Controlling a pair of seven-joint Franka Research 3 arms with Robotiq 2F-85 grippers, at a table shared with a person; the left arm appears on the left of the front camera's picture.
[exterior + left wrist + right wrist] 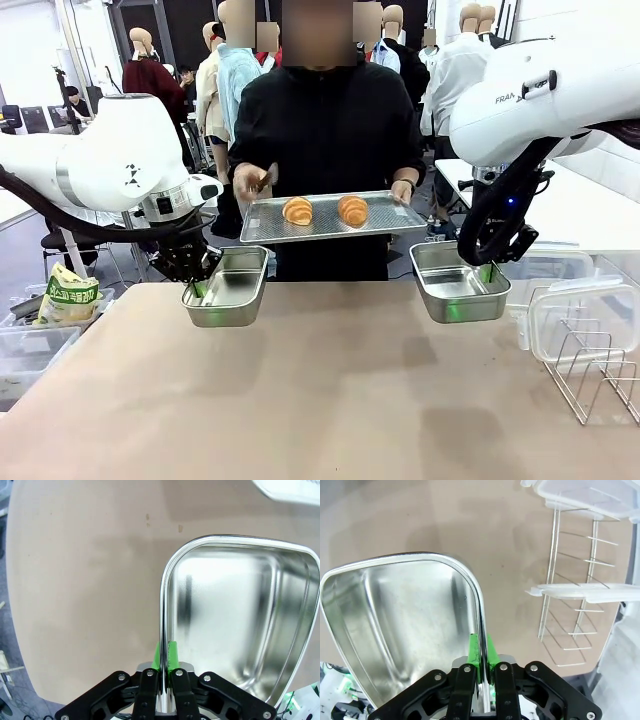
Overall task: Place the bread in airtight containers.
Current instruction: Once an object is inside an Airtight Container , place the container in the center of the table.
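Now left gripper (199, 290) clamped on left tin (236, 286) rim, right gripper (487, 272) clamped on right tin (450, 287) rim; croissants (297, 210) on person's far tray (383, 223).

The bench (330, 400) was a broad, matt, pale brown surface, plain across its near and middle parts and marked by a few small dark specks. A wire rack (595, 375) stood directly on it at the robot's right edge, with a clear plastic lid (585, 315) set upright between its wires. A clear plastic container (548, 268) sat just behind the rack. Beyond the far edge, a person's hands held a flat steel tray (325, 228) level; two croissants (297, 210) lay on it side by side, apart.
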